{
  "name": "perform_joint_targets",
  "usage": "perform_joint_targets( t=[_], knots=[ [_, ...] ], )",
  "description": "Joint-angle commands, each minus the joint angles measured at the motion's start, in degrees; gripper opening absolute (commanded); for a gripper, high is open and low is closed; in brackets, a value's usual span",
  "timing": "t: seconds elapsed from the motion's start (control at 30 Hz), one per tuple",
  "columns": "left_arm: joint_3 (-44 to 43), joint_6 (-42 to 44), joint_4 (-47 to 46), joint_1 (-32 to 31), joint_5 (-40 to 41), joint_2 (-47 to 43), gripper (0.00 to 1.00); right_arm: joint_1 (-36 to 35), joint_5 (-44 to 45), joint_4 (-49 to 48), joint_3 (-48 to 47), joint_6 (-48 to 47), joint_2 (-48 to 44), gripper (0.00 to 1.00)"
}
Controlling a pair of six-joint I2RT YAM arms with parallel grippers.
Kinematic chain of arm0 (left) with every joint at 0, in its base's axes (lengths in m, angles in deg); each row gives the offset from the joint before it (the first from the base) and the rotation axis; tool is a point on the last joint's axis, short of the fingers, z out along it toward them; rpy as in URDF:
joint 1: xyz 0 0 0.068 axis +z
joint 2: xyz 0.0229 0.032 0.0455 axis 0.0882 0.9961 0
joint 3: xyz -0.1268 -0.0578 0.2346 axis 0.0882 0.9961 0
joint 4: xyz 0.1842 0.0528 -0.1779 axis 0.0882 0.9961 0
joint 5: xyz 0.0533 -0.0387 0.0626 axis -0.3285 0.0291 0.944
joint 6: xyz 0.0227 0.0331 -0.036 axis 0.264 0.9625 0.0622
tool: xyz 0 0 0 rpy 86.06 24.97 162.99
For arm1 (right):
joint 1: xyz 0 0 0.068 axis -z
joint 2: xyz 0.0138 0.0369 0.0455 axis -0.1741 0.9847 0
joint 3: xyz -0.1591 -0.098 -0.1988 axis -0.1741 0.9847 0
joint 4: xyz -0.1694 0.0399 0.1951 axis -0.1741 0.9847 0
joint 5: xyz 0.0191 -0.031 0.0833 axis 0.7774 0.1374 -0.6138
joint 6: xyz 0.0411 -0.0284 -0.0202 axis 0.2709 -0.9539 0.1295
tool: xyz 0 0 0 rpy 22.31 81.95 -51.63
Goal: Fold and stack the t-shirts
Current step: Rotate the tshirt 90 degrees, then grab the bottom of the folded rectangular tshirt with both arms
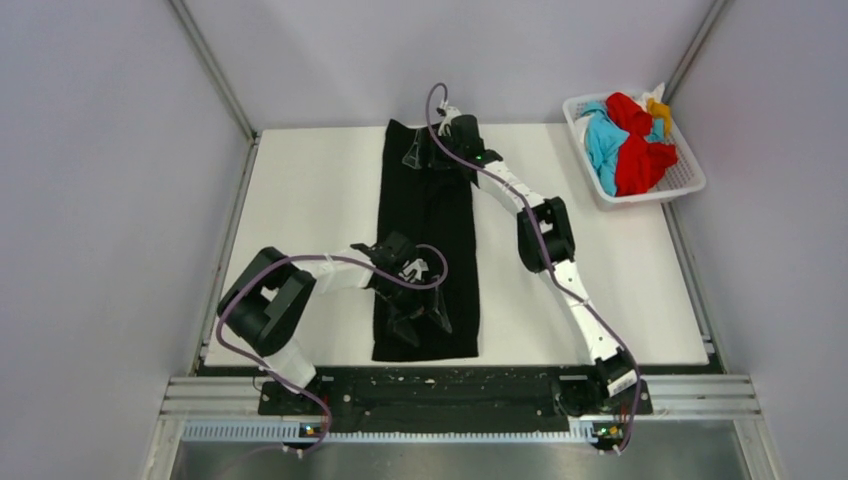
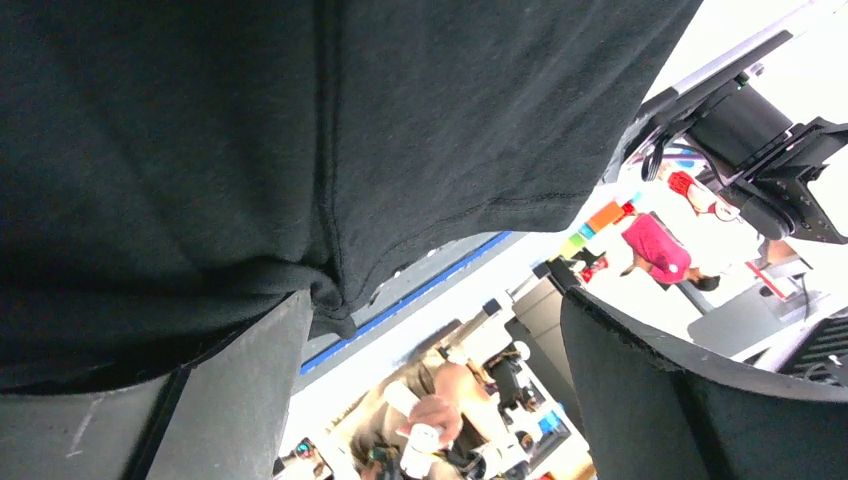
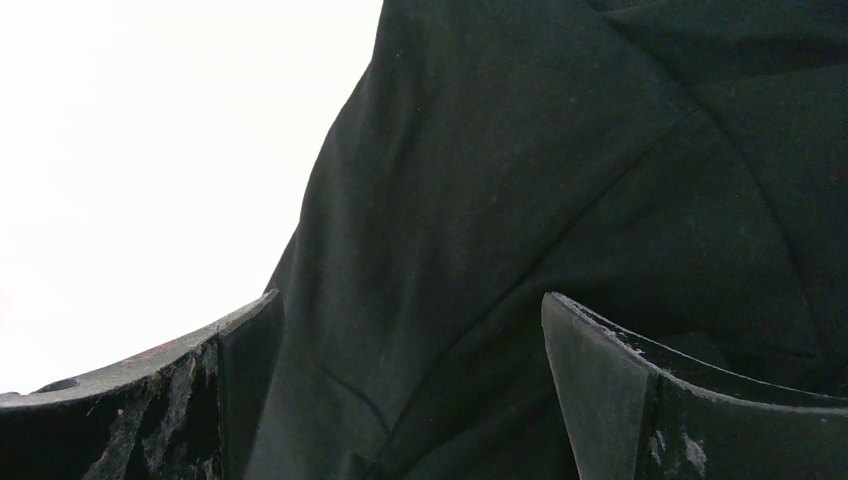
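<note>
Centrally, the black t-shirt [image 1: 428, 245] is laid lengthwise, its near end covered by the left gripper [image 1: 418, 322], its far end by the right gripper [image 1: 426, 154], both spread wide. Coloured t-shirts [image 1: 635, 150] are bunched indistinctly in the far-right basket [image 1: 652, 197].

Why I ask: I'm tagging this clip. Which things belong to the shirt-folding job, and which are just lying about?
Job: black shirt, red shirt, blue shirt, yellow shirt, basket, table.
Lying about: nothing on the table.
</note>
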Motion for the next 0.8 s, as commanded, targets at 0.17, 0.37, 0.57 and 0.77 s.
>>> perform_joint_targets(
  t=[0.17,0.37,0.57,0.77],
  knots=[
    [-10.8,5.9,10.8,-0.7,8.7,-7.7,0.99,-2.4,3.8,-5.9,-2.7,1.7,-1.5,0.99],
    [-12.7,8.2,16.4,-0.6,21.6,-10.7,0.99,-2.5,10.0,-4.8,7.9,-1.8,-16.9,0.99],
    [-9.6,7.6,14.7,-0.4,27.4,-10.3,0.99,-4.2,13.1,-3.4,25.0,-1.5,-31.9,0.99],
    [-0.4,5.7,16.5,-0.3,28.2,-20.5,0.99,-8.9,18.2,-0.6,49.2,0.4,-48.2,0.99]
  ],
)
